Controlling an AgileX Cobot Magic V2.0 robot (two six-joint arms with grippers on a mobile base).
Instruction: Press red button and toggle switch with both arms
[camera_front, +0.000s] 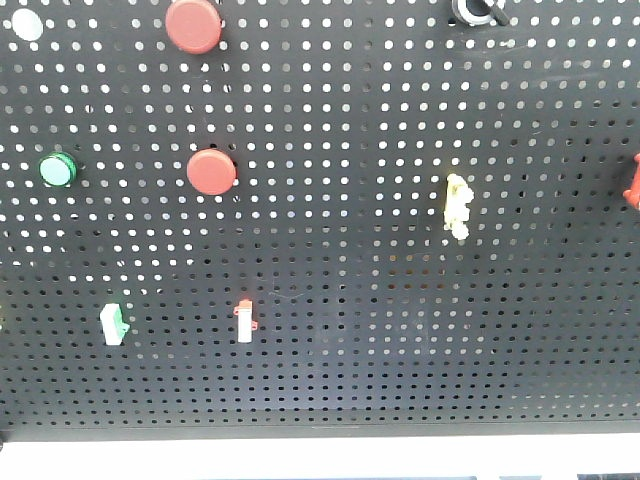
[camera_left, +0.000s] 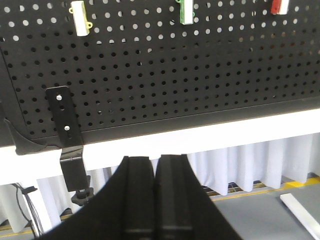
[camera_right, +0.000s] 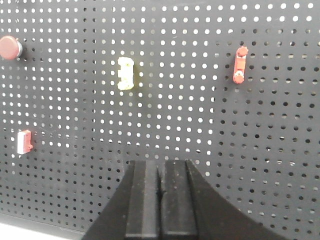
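Note:
Two large red buttons sit on the black pegboard, one at the top and one lower. A red button also shows at the left edge of the right wrist view. The pale yellow toggle switch is mounted right of centre, and the right wrist view has this yellow toggle switch above and left of my right gripper. That gripper is shut, empty and facing the board. My left gripper is shut and empty, below the board's bottom edge. Neither arm shows in the front view.
A green button, a white button, a green-white switch and a red-white switch share the board. A red lever switch sits to the right. A black bracket clamps the board's lower left over white curtains.

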